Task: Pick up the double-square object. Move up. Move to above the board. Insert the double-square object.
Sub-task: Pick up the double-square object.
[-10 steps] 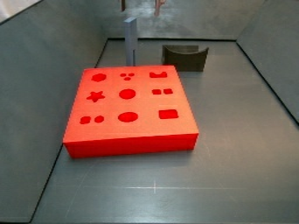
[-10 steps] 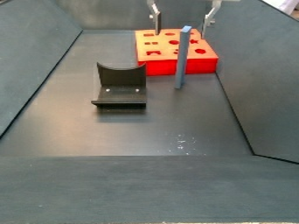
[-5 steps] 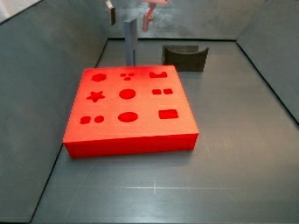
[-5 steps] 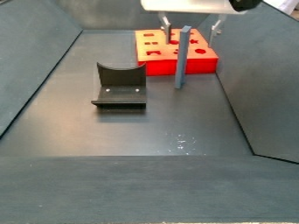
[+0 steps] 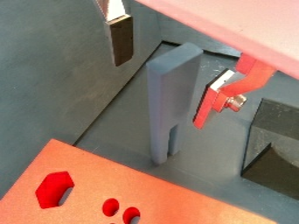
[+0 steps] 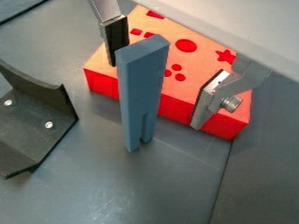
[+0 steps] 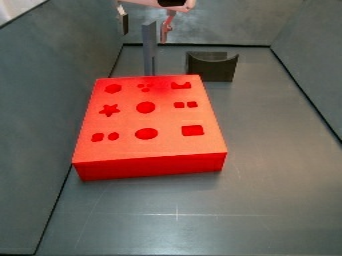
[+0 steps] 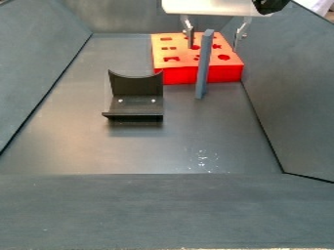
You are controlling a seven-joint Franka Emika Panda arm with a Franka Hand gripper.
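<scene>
The double-square object is a tall grey-blue bar [image 7: 148, 52] standing upright on the floor just behind the board [image 7: 160, 152], a red slab with shape cut-outs. It also shows in the side view from the far end [image 8: 205, 68] and in both wrist views [image 5: 172, 101] [image 6: 142, 96]. My gripper [image 7: 147, 24] [image 8: 213, 36] is open and straddles the bar's top. In both wrist views [image 5: 170, 70] [image 6: 163, 74] one dark-padded finger [image 5: 121, 42] [image 6: 114, 39] stands on each side of the bar with a gap, touching nothing.
A squat dark grey U-shaped block [image 7: 214, 65] [image 8: 133, 95] stands on the floor beside the bar and also shows in both wrist views [image 6: 30, 114] [image 5: 274, 149]. Sloping grey walls enclose the floor. The board also shows in both wrist views [image 5: 105, 179] [image 6: 205, 77] and from the far end [image 8: 183, 73].
The gripper has come down from above until its fingers flank the bar's top. In the last half second it hardly moved. The bar has not moved.
</scene>
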